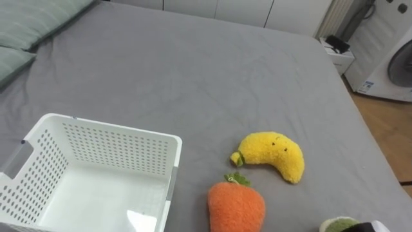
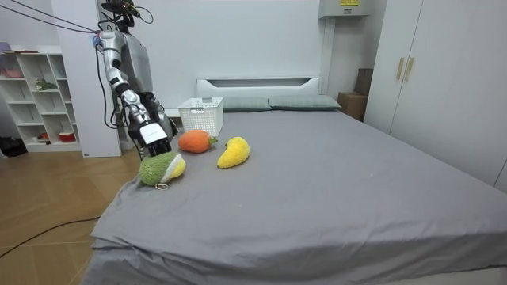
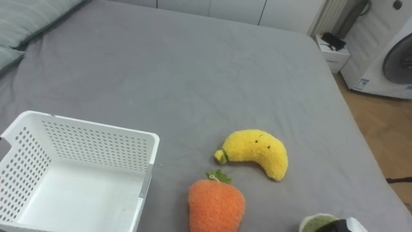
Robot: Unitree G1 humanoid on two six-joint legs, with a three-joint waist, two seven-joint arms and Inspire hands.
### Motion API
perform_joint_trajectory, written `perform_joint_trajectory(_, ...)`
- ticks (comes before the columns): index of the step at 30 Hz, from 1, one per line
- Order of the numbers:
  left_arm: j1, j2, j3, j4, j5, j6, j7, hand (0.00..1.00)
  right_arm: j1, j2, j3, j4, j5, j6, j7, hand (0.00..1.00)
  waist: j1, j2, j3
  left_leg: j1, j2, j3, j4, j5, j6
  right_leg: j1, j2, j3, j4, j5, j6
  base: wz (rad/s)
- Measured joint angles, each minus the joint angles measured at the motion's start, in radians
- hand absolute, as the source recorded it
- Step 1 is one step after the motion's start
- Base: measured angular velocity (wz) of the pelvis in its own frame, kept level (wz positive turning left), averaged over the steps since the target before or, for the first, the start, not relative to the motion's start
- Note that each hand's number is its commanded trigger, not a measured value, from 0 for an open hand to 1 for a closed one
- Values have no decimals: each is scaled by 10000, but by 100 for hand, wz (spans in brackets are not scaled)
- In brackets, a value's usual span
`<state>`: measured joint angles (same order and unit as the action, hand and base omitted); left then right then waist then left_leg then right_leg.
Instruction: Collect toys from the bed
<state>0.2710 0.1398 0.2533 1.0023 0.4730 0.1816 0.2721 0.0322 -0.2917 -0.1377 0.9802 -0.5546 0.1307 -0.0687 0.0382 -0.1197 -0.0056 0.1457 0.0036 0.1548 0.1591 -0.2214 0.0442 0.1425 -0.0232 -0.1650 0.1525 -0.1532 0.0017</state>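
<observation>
Currently one basket (image 1: 122,147), one banana (image 1: 273,154), one carrot (image 1: 236,206), one green toy (image 2: 158,169), right hand (image 2: 157,139) hold unclear.

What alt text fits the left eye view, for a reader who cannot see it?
A white perforated basket sits empty at the lower left on a grey bed, with a yellow banana plush and an orange carrot plush to its right. A green toy shows at the bottom edge.

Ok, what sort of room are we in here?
A bedroom, most likely in a home: a wide bed under a grey sheet, pillows against its white headboard, and tall wardrobe doors along the room view's right. A plush banana and a white basket lie on the bed.
</observation>
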Motion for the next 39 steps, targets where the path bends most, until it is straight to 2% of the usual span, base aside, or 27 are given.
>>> perform_joint_trajectory(13, -3, -3, 19, -17, 9, -2, 11, 0, -4, 0, -93, -239, -50, -73, 46, 100, 110, 107, -4, 1, -1, -5, 20, 1, 1, 8, -4, -18, 12, 4, -3, 0)
perform_joint_trajectory(19, -3, -13, 16, -201, 9, -12, 11, 0, 45, -2, -132, -975, -59, -58, 73, 100, 108, 177, 2, -36, -1, 18, 10, 0, 1, -51, -6, -3, 18, 4, -2, -1)
perform_joint_trajectory(23, -23, 0, 16, -194, 6, -45, 11, 0, 73, -6, -150, -2046, -55, -73, 72, 100, -26, 251, -7, -58, -2, 47, 4, 3, 2, -79, -7, 3, 16, 4, -2, -1)
perform_joint_trajectory(28, -39, -25, 91, -397, 7, -84, 6, 0, 471, -4, -336, -4572, -114, -95, 171, 100, -142, 285, -15, -127, 5, 85, 2, 6, 1, -168, 1, 38, 19, 4, -2, -1)
perform_joint_trajectory(33, -66, -46, 179, -441, -7, -87, 9, 0, 564, -5, -415, -6653, -302, -93, 192, 100, -123, 241, 23, -147, 1, 111, -48, 11, -1, -225, 1, 122, 18, 4, -2, 0)
perform_joint_trajectory(36, -80, -56, 166, -436, -69, -120, 47, 0, 558, -4, -416, -7295, -304, -112, 181, 100, -82, 203, 69, -156, 2, 121, -76, 11, 0, -260, 5, 156, 22, 4, -2, 0)
perform_joint_trajectory(39, -63, -70, 170, -394, -81, -212, 160, 0, 558, -3, -416, -7731, -304, -110, 151, 100, -55, 189, 71, -212, 0, 137, -78, 11, 0, -321, 5, 159, 24, 4, -1, -1)
